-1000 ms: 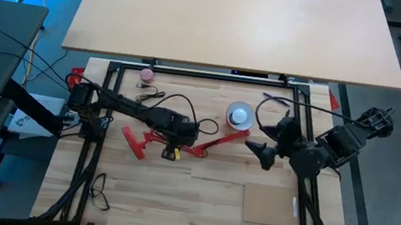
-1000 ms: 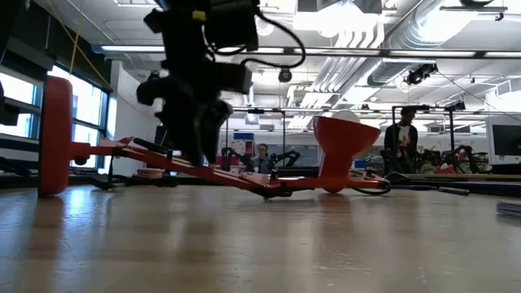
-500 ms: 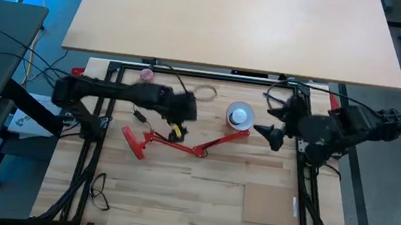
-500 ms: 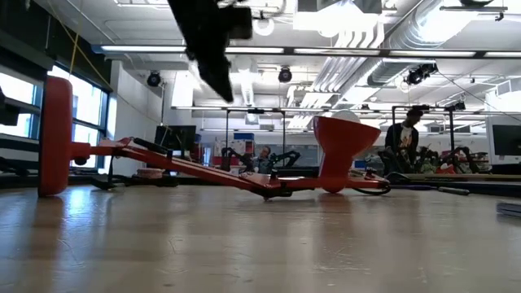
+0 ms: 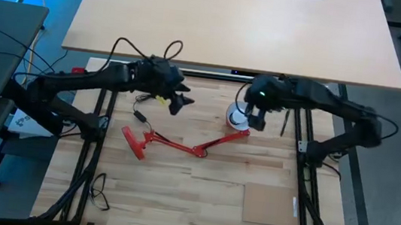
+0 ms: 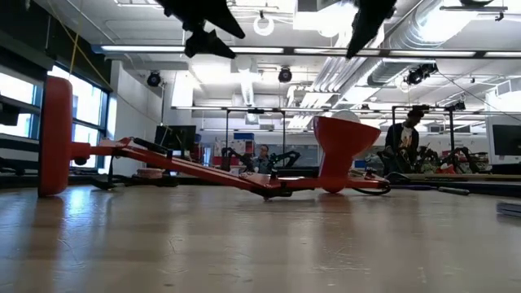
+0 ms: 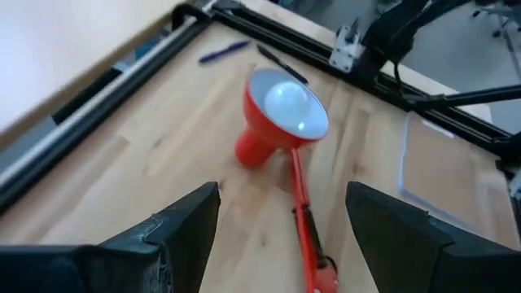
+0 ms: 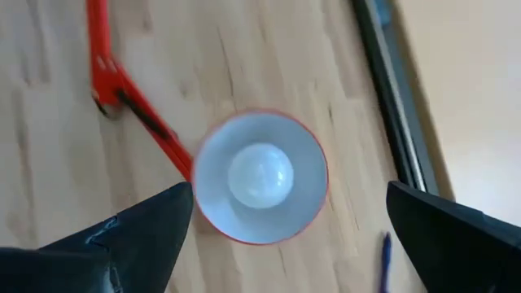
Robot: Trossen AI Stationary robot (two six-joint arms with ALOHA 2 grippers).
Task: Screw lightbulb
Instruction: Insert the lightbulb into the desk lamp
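Note:
A red desk lamp (image 5: 181,145) lies on the wooden table. Its round base (image 6: 55,134) stands on edge at the left, and its shade (image 5: 238,118) rests on its narrow end with the mouth up. The white lightbulb (image 8: 260,175) sits inside the shade, and its top (image 6: 346,116) shows above the rim. My right gripper (image 8: 289,194) hangs open above the shade (image 8: 260,177), touching nothing. My left gripper (image 7: 281,195) is open and raised near the table's far edge (image 5: 177,102), pointing toward the shade (image 7: 285,106).
A black frame (image 5: 101,116) rims the table. Pens (image 7: 224,51) lie beyond the shade near the far right corner. A thin board (image 5: 269,205) lies at the near right and a black cable (image 5: 101,188) at the near left. People (image 6: 404,134) stand in the room behind.
My left gripper has risen from the lamp's arm and gone toward the table's far edge, rolling as it went. My right gripper has swung from the table's right side leftward to above the shade, turning to point down. The lamp has stayed in place.

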